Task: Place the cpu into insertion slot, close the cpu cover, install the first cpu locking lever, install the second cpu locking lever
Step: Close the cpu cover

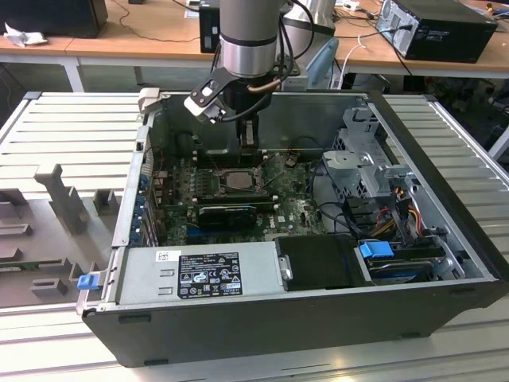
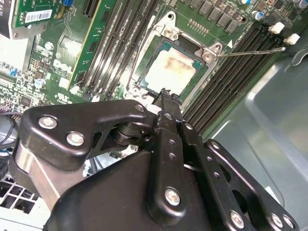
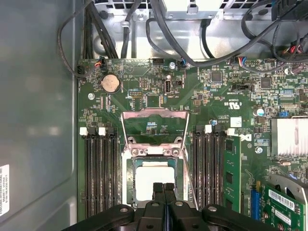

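First wrist view: cpu (image 3: 153,179) seated flat in the insertion slot (image 3: 129,185), silver face up, right beneath the tips of the gripper (image 3: 163,186). Fingers (image 3: 158,190) pressed together, holding nothing, poised over the chip's edge; contact impossible to tell. Cpu cover (image 3: 154,126) swung open on its hinge, lying back from the socket. Second wrist view: thin locking lever (image 2: 250,51) jutting from the socket's corner across the memory slots (image 2: 231,72). Exterior view: arm (image 1: 248,40) reaching down into the open computer case (image 1: 318,318), just above the socket.
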`<action>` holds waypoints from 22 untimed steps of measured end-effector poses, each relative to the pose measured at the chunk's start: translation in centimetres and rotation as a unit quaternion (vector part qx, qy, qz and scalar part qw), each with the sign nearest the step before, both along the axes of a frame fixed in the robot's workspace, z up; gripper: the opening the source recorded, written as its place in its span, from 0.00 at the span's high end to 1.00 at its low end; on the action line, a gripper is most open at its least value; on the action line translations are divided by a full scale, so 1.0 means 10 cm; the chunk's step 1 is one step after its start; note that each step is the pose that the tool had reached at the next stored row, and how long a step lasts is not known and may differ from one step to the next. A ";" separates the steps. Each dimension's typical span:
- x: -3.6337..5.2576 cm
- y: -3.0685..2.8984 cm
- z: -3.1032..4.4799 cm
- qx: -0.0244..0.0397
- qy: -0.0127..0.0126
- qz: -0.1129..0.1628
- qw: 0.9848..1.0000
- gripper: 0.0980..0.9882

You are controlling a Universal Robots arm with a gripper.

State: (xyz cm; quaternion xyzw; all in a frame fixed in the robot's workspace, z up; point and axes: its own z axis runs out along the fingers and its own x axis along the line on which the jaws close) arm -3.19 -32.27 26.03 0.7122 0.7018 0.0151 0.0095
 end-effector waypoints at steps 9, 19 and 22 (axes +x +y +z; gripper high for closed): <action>0.000 0.001 0.099 0.000 0.000 0.000 1.000 0.99; 0.000 0.001 0.140 0.000 0.000 0.000 1.000 0.99; 0.000 0.002 0.141 0.000 0.000 0.000 1.000 0.99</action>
